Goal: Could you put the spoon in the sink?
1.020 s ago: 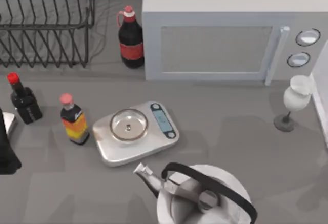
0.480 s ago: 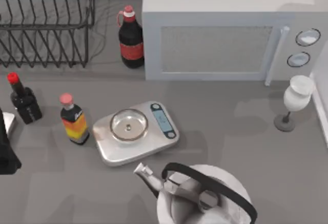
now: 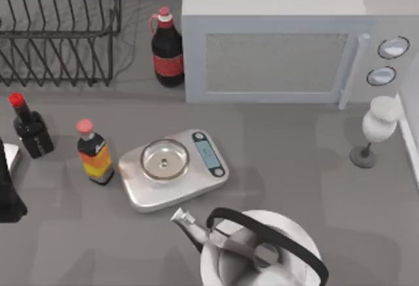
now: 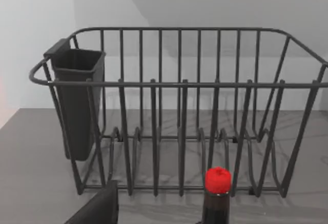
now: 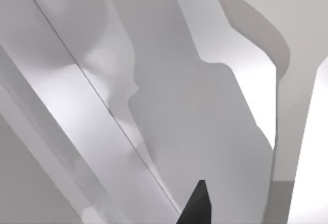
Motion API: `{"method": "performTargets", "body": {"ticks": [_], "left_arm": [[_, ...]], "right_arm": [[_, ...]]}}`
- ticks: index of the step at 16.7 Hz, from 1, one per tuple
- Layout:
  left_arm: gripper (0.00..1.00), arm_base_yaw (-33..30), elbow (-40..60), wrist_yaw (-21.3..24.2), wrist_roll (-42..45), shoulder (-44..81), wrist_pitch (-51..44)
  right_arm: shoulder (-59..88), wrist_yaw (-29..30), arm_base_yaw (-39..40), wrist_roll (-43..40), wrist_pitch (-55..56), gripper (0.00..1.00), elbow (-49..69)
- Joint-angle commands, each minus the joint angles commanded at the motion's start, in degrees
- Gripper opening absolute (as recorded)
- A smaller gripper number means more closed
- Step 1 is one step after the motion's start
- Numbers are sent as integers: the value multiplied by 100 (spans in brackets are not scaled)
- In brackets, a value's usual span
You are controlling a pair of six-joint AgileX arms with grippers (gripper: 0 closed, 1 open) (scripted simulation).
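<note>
The spoon is out of view. A white rim [image 3: 410, 135] at the table's right edge looks like the side of the sink. Pale, smooth walls [image 5: 169, 106] stand close in the right wrist view, and a dark tip of my right gripper [image 5: 197, 206] pokes in before them. My left gripper [image 3: 6, 191] is parked at the table's left edge, beside the dark sauce bottle [image 3: 29, 129]. In the left wrist view a dark part of the left gripper [image 4: 97, 209] faces the dish rack [image 4: 179, 111].
A wire dish rack [image 3: 55, 27] stands at the back left, with a cola bottle [image 3: 167, 49] and a microwave [image 3: 288, 50] to its right. An orange-labelled bottle [image 3: 93, 154], a kitchen scale [image 3: 173, 167], a kettle [image 3: 255, 250] and a white wine glass [image 3: 376, 129] stand on the grey table.
A soft shadow has slid rightward and toward the back, over the table's right side and onto the microwave's top right corner. The left arm and all objects have stayed put.
</note>
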Motion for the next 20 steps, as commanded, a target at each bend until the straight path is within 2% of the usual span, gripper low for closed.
{"method": "performTargets", "body": {"ticks": [9, 20], "left_arm": [[100, 0, 0, 0, 0, 0, 0], [100, 0, 0, 0, 0, 0, 0]], "right_arm": [[184, 1, -36, 22, -18, 0, 144], [-646, 3, 41, 38, 1709, 0, -2483]]}}
